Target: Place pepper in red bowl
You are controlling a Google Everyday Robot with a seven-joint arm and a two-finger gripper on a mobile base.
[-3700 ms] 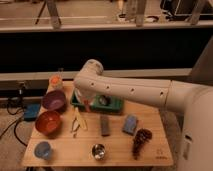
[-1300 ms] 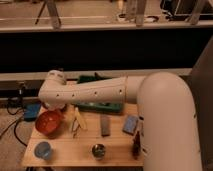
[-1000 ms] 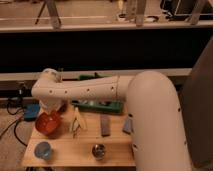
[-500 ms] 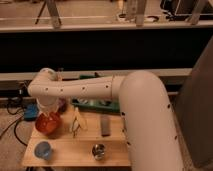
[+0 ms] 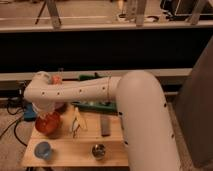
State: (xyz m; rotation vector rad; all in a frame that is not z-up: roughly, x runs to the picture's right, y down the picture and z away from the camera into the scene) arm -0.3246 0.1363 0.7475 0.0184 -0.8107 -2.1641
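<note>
Reaching from the right side across the wooden desk (image 5: 70, 154), the robot's thick white arm (image 5: 85, 92) bends down at the left end, where the gripper (image 5: 48, 111) hangs straight over the red bowl (image 5: 46, 128). The gripper sits low, at the bowl's rim or just inside it, and the arm covers most of it; it is closed, but I cannot tell whether it is holding the pepper. The red bowl stands at the desk's left side, about halfway back, with its glossy orange-red front wall showing below the gripper. A small light-blue cup (image 5: 42, 149) stands in front of the bowl near the desk's front left corner. A small metal cup (image 5: 98, 150) stands near the front edge, toward the middle. Just right of the bowl lies a pale, thin-legged object (image 5: 76, 122), and farther right a grey block (image 5: 105, 126) lies lengthwise. Behind these, partly hidden under the arm, is a green tray (image 5: 95, 106).
</note>
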